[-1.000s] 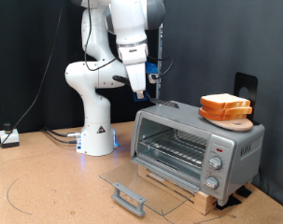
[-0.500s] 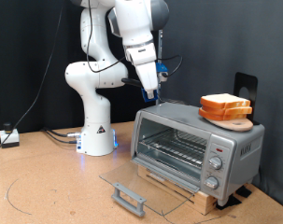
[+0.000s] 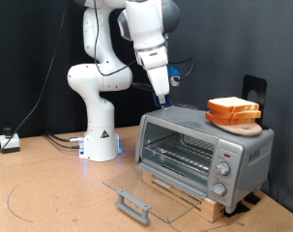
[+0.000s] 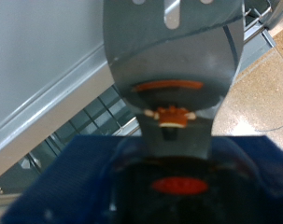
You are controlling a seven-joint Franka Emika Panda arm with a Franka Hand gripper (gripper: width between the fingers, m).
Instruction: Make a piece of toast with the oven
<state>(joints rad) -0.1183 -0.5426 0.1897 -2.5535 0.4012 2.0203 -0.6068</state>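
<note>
The oven point(image 3: 206, 151) stands on a wooden slatted base, and its glass door point(image 3: 146, 188) lies dropped open with the wire rack showing inside. The stack of toast point(image 3: 233, 106) rests on a round wooden board point(image 3: 245, 126) on the oven's roof. My gripper point(image 3: 162, 93) hangs above the roof's end towards the exterior view's left, well short of the toast. It is shut on a grey slotted spatula point(image 4: 174, 47), whose handle sits between the blue fingers point(image 4: 57, 187). In the wrist view the blade covers part of the rack point(image 4: 99, 117) below.
The white arm base point(image 3: 100, 135) stands at the exterior view's left of the oven, with cables point(image 3: 35, 140) trailing across the table top. The door's bar handle point(image 3: 133, 204) juts out in front. A black bracket point(image 3: 253, 89) stands behind the toast.
The gripper with the spatula has shifted a little towards the exterior view's right, above the oven's roof edge. Toast and oven have not moved.
</note>
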